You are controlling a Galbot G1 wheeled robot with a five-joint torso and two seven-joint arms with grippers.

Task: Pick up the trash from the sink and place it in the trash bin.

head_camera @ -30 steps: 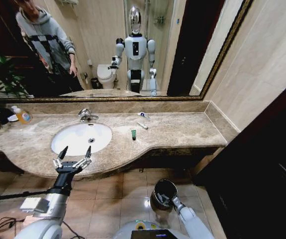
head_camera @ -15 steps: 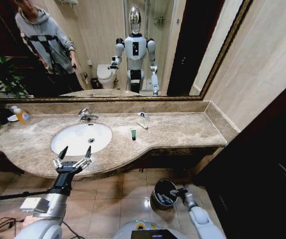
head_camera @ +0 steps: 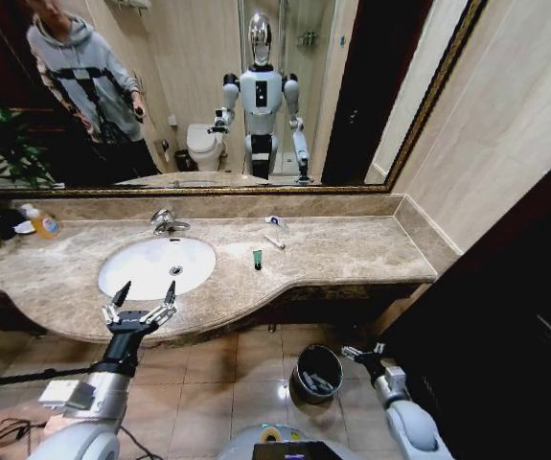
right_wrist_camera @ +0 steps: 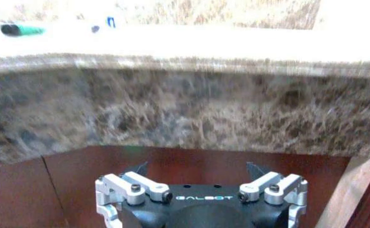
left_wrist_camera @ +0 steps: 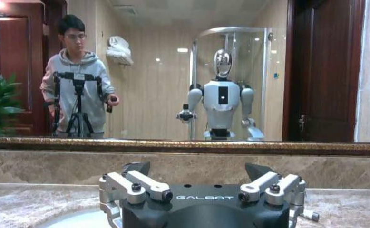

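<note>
right end effector (head_camera: 363, 353) empty, spread | just beside trash bin (head_camera: 317, 372)

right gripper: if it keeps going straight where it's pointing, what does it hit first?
Likely the marble front edge of the countertop. The open right gripper faces that edge and the dark panel below it; nothing shows between, though depth is hard to judge.

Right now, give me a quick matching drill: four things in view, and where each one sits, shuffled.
Things:
1. short dark-green tube
2. trash bin
3. left pincer
4. right pincer

Places:
A. on the floor below the countertop
B. open, beside the bin's rim
C. lying on the countertop right of the sink
D. open, at the counter's front edge by the basin

Pairs: 1-C, 2-A, 3-D, 4-B
</note>
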